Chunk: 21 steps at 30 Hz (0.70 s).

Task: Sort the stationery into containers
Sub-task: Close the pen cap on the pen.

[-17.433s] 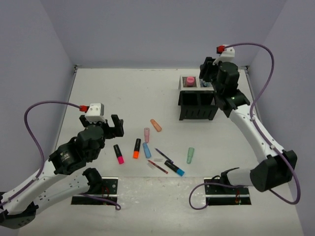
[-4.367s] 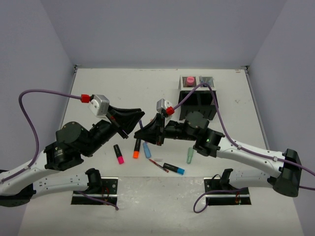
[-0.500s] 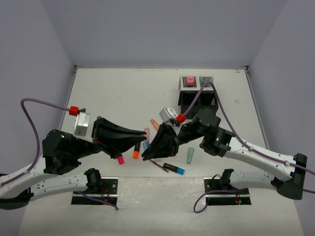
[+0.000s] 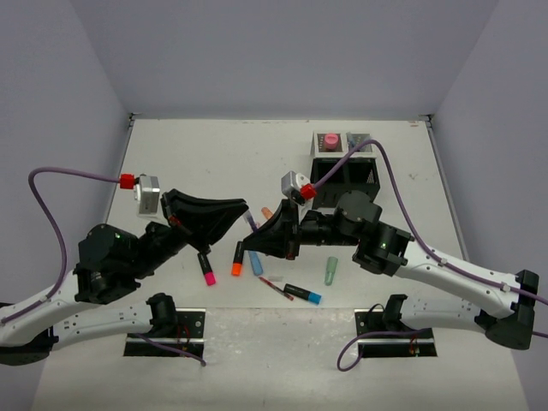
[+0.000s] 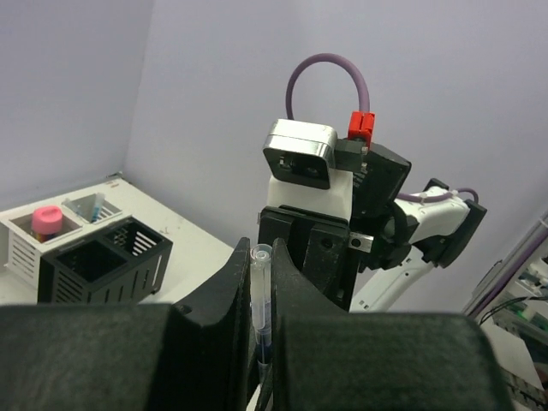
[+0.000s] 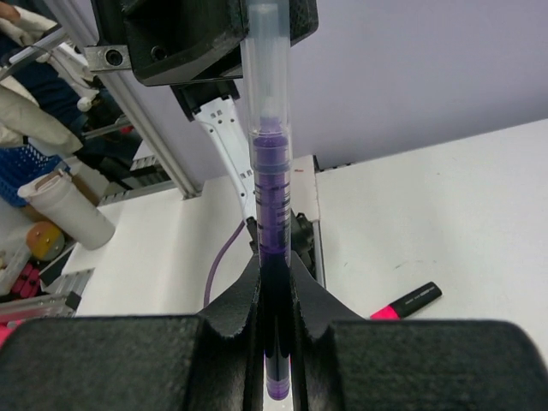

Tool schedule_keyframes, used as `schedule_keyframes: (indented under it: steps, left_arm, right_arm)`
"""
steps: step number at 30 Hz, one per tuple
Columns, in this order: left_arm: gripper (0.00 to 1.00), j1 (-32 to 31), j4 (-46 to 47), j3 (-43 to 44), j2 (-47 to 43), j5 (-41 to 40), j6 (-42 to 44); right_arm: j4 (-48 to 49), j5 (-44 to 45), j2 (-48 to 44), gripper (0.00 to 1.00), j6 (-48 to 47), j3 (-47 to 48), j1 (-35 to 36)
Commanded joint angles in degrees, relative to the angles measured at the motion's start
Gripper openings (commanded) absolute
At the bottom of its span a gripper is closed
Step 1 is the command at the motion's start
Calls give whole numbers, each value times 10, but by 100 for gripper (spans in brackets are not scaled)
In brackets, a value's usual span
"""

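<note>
A thin purple pen point(image 4: 249, 225) with a clear end hangs above the table, gripped at both ends. My left gripper point(image 4: 242, 208) is shut on its clear end point(image 5: 259, 287), and my right gripper point(image 4: 252, 241) is shut on its dark barrel point(image 6: 272, 193). In the right wrist view the pen runs up from my right gripper point(image 6: 276, 267) to the left gripper point(image 6: 214, 34). Below lie a pink highlighter point(image 4: 206, 268), an orange one point(image 4: 236, 259), a blue one point(image 4: 255, 260), a mint one point(image 4: 330, 271) and a red pen point(image 4: 276, 288). The black mesh organizer point(image 4: 343, 174) stands at the back right.
A pink glue stick point(image 4: 330, 141) stands in a pale rear compartment of the organizer point(image 5: 103, 270). A peach highlighter point(image 4: 267, 211) peeks out behind the right arm. A black highlighter with a blue cap point(image 4: 304, 294) lies near the front. Purple cables loop off both wrists.
Both grippers have risen and moved in toward the middle with the pen between them. The highlighters on the table have stayed put.
</note>
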Motion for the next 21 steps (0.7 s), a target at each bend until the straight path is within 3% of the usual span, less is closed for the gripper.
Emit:
schedule_keyframes:
  steps: [1, 10, 16, 21]
  left_arm:
    - [0, -2, -55, -22, 7, 7, 36]
    - [0, -3, 12, -57, 35, 30, 40]
    - [0, -3, 41, -86, 57, 54, 17]
    - [0, -3, 46, -113, 37, 30, 4]
  right_arm:
    - [39, 108, -3, 0, 22, 54, -7]
    - [7, 162, 24, 0, 2, 124, -7]
    - [-47, 169, 64, 0, -34, 228, -9]
    - [-21, 200, 48, 0, -33, 188, -9]
